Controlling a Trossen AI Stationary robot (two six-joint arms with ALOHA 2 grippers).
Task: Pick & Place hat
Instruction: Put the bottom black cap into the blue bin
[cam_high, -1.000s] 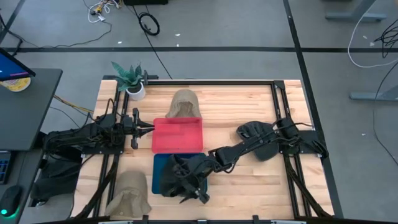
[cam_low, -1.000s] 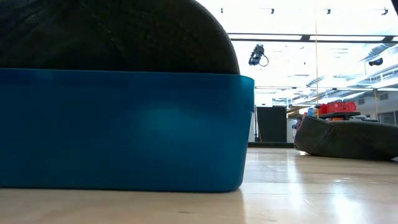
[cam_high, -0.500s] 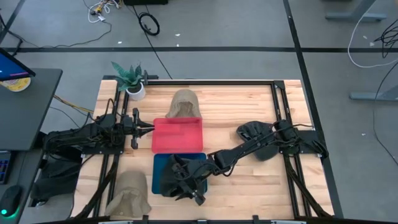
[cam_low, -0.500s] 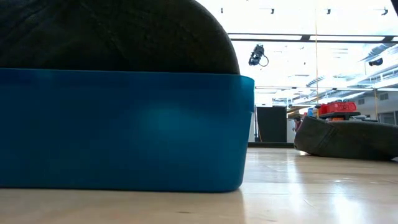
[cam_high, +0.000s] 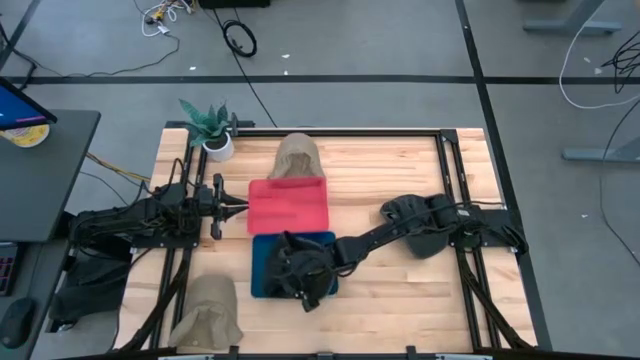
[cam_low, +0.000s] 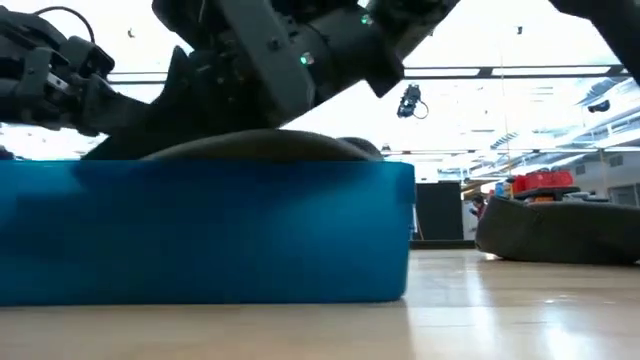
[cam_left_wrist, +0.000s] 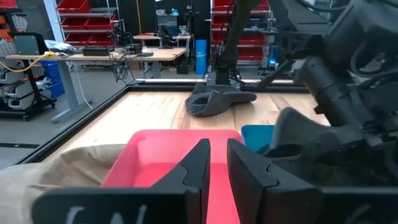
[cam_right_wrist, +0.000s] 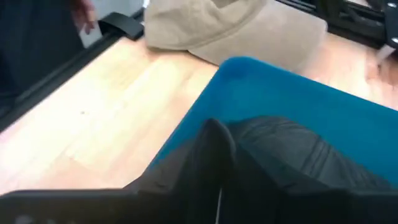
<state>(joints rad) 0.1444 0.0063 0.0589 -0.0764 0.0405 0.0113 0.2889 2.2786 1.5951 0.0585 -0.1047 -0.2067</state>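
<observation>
A dark hat (cam_high: 283, 262) lies in the blue bin (cam_high: 326, 240), its top just above the rim in the low view (cam_low: 270, 146). My right gripper (cam_high: 303, 293) reaches from the table's right over the bin's near side and is closing on this hat (cam_right_wrist: 286, 155). My left gripper (cam_high: 238, 208) waits slightly open at the left edge of the red tray (cam_high: 290, 205), touching nothing. A second dark hat (cam_high: 408, 214) lies on the table under the right arm. My right gripper is closing on the dark hat at its near side (cam_right_wrist: 249, 146), slanting down from the table's right. One finger (cam_right_wrist: 208, 158) shows outside the fabric; the hat hides the other. The hat rests inside the blue bin (cam_right_wrist: 298, 102).
A tan hat (cam_high: 298, 158) lies at the red tray's far edge and another tan hat (cam_high: 208, 312) near the table's near left corner. A potted plant (cam_high: 212, 125) stands at the far left corner. Bare wood lies right of the bin.
My right gripper has moved toward the far edge and down. The dark hat, which bulged high over the bin and hung past its near side, now sits low inside. The blue bin has slid toward the far edge, shoving the red tray and the far tan hat along.
</observation>
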